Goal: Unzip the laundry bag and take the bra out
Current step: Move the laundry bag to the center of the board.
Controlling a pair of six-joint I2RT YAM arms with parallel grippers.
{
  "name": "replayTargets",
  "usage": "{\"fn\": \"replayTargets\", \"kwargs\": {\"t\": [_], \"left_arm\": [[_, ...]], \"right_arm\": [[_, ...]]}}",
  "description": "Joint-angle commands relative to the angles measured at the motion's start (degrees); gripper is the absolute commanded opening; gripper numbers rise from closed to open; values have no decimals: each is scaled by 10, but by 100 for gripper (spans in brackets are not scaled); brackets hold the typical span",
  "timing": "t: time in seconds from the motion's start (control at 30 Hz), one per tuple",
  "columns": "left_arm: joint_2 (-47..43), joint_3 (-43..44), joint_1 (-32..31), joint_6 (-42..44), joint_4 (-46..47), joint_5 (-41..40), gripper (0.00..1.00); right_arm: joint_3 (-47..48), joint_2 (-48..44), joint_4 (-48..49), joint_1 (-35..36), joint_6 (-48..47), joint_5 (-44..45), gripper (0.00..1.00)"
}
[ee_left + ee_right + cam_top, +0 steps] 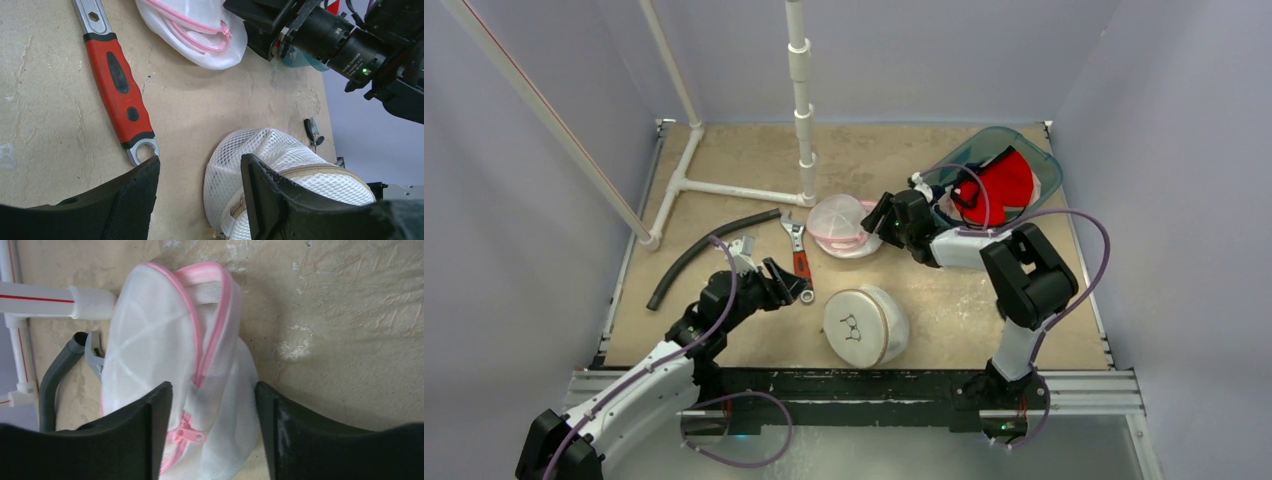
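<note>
The right gripper (214, 387) hung spread over the pink-zippered laundry bag (150, 350), seemingly not touching it, while the left gripper (200, 159) gaped beside the beige-zippered mesh bag (280, 150)

Left arm (714, 305) and right arm (1024, 270) stretch inward, both jaws spread, holding nothing.

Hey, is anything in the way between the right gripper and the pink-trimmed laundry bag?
Nothing visible. The right gripper hangs open directly at the laundry bag, with bare mesh and the pink zipper pull showing between its jaws. The wrench lies off to the side.
</note>
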Motion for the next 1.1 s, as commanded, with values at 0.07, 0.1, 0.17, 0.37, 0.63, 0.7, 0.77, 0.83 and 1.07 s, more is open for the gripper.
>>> {"fn": "replayTargets", "kwargs": {"t": [0.07,0.1,0.17,0.37,0.63,0.7,0.77,0.83,1.07], "left_arm": [[-8,-1,1,-2,7,3,60],[-7,-1,1,-1,6,3,60],[-5,0,1,1,4,2,59],[-1,2,1,4,-4,-6,59],[5,2,1,1,-5,-18,59],[7,2,1,0,-6,-19,59],[10,4,1,1,-9,-20,59],[9,8,1,0,-17,-20,59],[-11,5,0,-5,-28,-22,59]], "right_arm": [[21,32,15,-9,-22,-3,43],[25,37,18,-14,-26,-3,37],[29,45,34,-24,-34,-5,27],[41,50,92,-54,-64,-2,9],[93,81,133,-71,-94,13,6],[113,98,137,-78,-102,14,6],[142,120,113,-84,-109,14,7],[161,132,89,-87,-118,14,11],[135,88,73,-89,-135,29,59]]}}
